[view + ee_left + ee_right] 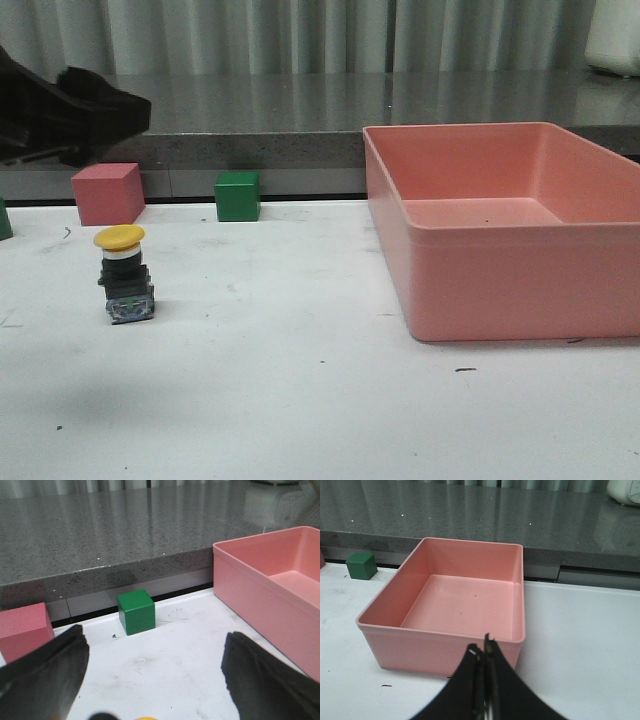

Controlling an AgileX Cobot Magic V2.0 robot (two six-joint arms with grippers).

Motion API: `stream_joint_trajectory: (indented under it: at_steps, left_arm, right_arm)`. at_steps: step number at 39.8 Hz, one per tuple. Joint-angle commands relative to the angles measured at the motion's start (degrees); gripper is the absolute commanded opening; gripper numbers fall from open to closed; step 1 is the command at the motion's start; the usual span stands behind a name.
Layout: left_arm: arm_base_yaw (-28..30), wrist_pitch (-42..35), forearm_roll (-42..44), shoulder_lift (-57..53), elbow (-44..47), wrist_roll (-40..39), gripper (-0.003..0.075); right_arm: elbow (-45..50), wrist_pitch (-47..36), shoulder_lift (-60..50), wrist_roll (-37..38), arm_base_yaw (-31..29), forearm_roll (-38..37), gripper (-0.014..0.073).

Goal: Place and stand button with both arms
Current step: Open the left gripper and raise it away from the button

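left gripper [150,680] hangs spread wide and empty, a sliver of yellow cap just below between its fingers; right gripper [483,680] is pressed together, holding nothing, near the pink bin [480,300]; button [123,275] stands upright on the table [300,400], long axis vertical, on the left arm's side.

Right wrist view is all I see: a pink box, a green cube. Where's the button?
Observer: The button stands upright on the white table, yellow cap up, left of the pink box, apart from it.
Visitor: Is a hand holding it?
Observer: No. The left hand is open, and nothing touches the button.
Visitor: Anything near it?
Observer: A pink cube sits behind it, left of the green cube.
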Motion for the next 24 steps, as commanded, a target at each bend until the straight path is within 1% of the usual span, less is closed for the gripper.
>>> stream_joint_trajectory:
  at_steps: [1, 5, 7, 17, 24]
  left_arm:
    - [-0.3, 6.5, -0.8, -7.8, -1.2, 0.0, 0.0526]
    - [-0.3, 14.8, -0.8, -15.0, -1.2, 0.0, 0.0483]
    - [-0.3, 19.0, -0.8, -18.9, -1.2, 0.0, 0.0438]
    - [-0.3, 35.7, -0.8, -34.9, -1.2, 0.0, 0.0167]
    - [-0.3, 48.0, -0.8, -45.1, -1.2, 0.0, 0.0008]
  right_arm:
    - [-1.5, -4.6, 0.6, -0.5, -0.3, -1.1, -0.0069]
    - [-1.5, -4.6, 0.6, -0.5, -0.3, -1.1, -0.0069]
    - [-1.5, -4.6, 0.6, -0.5, -0.3, -1.1, -0.0069]
    - [-1.5, -4.6, 0.6, -0.5, -0.3, -1.1, -0.0069]
    - [-1.5, -4.6, 0.6, -0.5, -0.3, -1.1, -0.0069]
